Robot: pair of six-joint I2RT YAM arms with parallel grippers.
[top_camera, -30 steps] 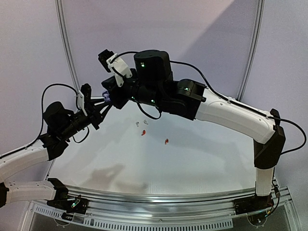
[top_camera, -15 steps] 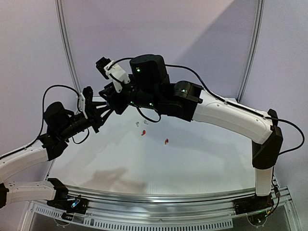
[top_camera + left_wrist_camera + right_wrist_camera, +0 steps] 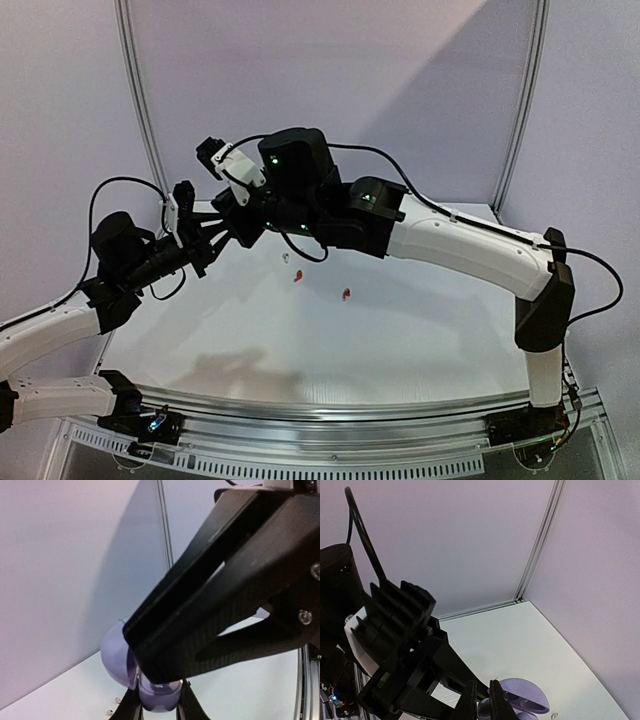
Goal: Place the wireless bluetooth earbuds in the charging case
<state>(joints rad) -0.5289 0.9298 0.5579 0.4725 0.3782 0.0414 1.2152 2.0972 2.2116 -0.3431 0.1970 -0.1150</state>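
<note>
Four earbuds point(image 3: 298, 277) lie loose on the white desk point(image 3: 420, 340). Two pale ones are furthest back, a red one sits just in front of them, and a second red one point(image 3: 346, 293) lies a little apart to the right. None touches another, and nothing covers them.

Both arms are raised over the back left of the desk and meet there. From above, the right arm's thick black wrist blocks the spot where the two grippers come together.

The charging case point(image 3: 119, 659), round and lilac, is up in the air at that spot, with its lid swung open beside the base. The left gripper point(image 3: 134, 652) is clenched on it, its two broad black fingers narrowing to a point at the case's edge. The right gripper point(image 3: 481, 692) comes in from the opposite side with its slim fingers nearly together. In the left wrist view they show large and dark, reaching in from the right. I cannot tell whether they pinch the case, carry something or just stand close to it. The fingers also hide whether anything sits inside the case.

On the desk below the case are the two pale earbuds point(image 3: 117, 700), too small to make out clearly.

Plain lilac-grey walls point(image 3: 400, 60) with metal posts point(image 3: 135, 90) close in the back. A black cable point(image 3: 95, 200) loops over the left arm, and small green lights point(image 3: 268, 158) glow on the right arm's joints. A ribbed metal rail point(image 3: 350, 412) runs along the near edge.
</note>
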